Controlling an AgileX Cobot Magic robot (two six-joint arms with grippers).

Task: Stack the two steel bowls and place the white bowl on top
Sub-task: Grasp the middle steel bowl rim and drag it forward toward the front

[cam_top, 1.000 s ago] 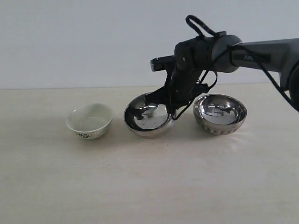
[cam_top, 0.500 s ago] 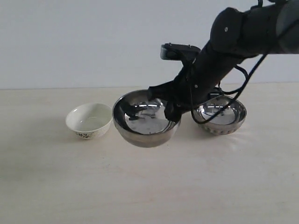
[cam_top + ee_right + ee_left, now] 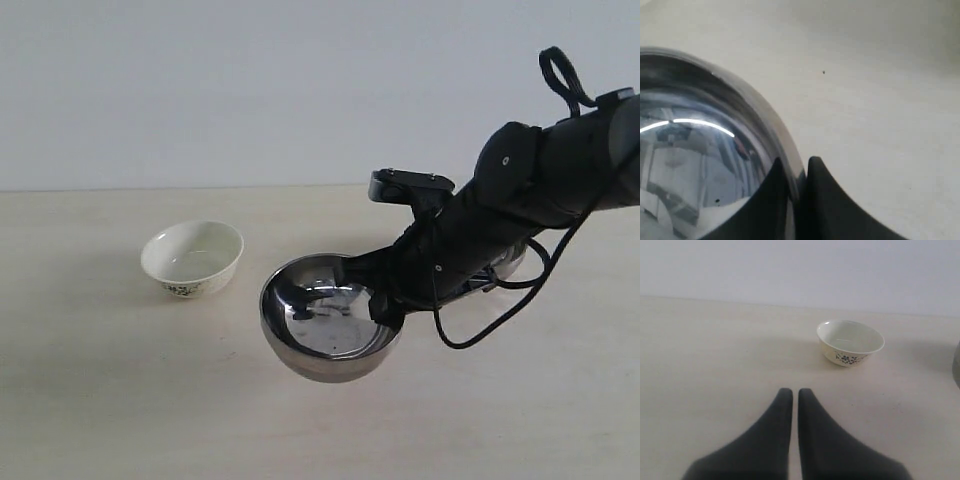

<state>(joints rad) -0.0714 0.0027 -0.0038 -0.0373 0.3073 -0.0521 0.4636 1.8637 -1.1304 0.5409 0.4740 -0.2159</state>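
Grip: right claw (image 3: 376,300) pinched tight across the rim of the smooth, mirror-bright round steel bowl (image 3: 325,335), with one finger inside the wall and one outside. A rim pinch suits a bowl too wide to span.
Bowl in hand: mouth up and slightly tilted, apparently hanging clear of the pale beige table (image 3: 100,400), nearer the camera than everything else. It is likely carried this way so it can be lowered onto the bare table.
Close view: right claw (image 3: 795,172) bites the polished lip of the steel bowl (image 3: 700,150), with bare table beyond.
Second steel bowl: ribbed round steel bowl (image 3: 510,265) stands further back, almost wholly hidden behind the right arm (image 3: 540,180); only a sliver shows.
White bowl: small cream-white ceramic bowl with a dark floral band (image 3: 193,258) sits upright and empty on the table, well apart from the held bowl. It probably waits because it goes on last.
Left claw: left claw (image 3: 795,396) has its fingers all but touching and holds nothing. It points toward the white bowl (image 3: 850,342), with bare table between.
In the way: the right arm lies across the ribbed bowl, and a black cable loop (image 3: 490,325) hangs below the arm, where it might snag.
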